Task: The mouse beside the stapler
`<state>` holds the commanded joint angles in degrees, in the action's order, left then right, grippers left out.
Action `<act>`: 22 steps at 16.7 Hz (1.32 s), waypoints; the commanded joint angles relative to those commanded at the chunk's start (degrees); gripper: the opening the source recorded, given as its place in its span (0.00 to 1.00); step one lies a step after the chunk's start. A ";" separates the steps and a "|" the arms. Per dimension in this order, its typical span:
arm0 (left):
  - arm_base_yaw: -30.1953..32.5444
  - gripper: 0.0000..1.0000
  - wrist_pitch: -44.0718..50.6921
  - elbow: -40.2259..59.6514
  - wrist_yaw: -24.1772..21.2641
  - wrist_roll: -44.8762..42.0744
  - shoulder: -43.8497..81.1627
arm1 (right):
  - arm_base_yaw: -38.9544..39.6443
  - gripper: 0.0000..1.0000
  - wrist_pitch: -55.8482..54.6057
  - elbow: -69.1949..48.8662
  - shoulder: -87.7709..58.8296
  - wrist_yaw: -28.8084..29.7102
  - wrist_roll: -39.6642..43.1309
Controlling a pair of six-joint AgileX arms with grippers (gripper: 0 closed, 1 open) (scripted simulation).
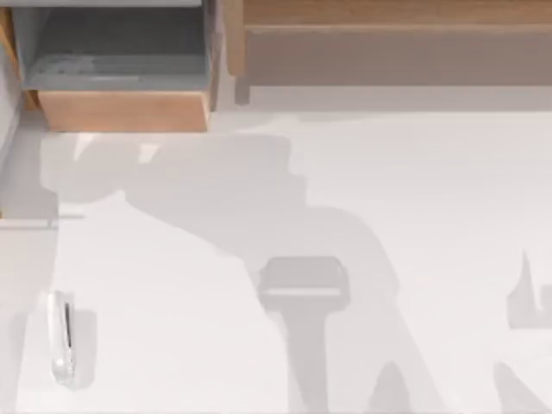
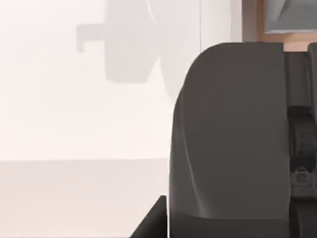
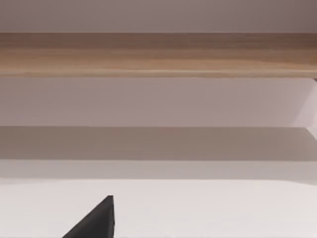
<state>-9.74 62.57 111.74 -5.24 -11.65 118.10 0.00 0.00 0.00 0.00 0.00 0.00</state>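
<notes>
Mouse (image 2: 233,134), clamped in left gripper (image 2: 223,218), held aloft well apart from stapler (image 1: 62,338) on table (image 1: 388,216); 2 risks: smooth shell slipping free, release striking stapler; right gripper (image 3: 96,223) idle

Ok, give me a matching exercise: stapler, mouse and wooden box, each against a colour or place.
1. stapler
2. mouse
3. wooden box

a. far left of the table, grey inside
b. dark grey, close before the left wrist camera
c. white-silver, near left of the table

Pairs: 1-c, 2-b, 3-a.
</notes>
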 joint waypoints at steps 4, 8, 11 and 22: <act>10.18 0.00 -4.39 -14.71 1.26 9.58 -9.39 | 0.00 1.00 0.00 0.00 0.00 0.00 0.00; 21.15 0.00 -8.75 -30.18 3.39 20.25 -16.79 | 0.00 1.00 0.00 0.00 0.00 0.00 0.00; 28.88 0.00 -12.02 -40.74 5.18 28.16 -20.94 | 0.00 1.00 0.00 0.00 0.00 0.00 0.00; 43.56 0.00 -18.13 -60.29 8.31 43.89 -26.19 | 0.00 1.00 0.00 0.00 0.00 0.00 0.00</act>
<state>33.82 44.44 51.45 3.07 32.24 91.92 0.00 0.00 0.00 0.00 0.00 0.00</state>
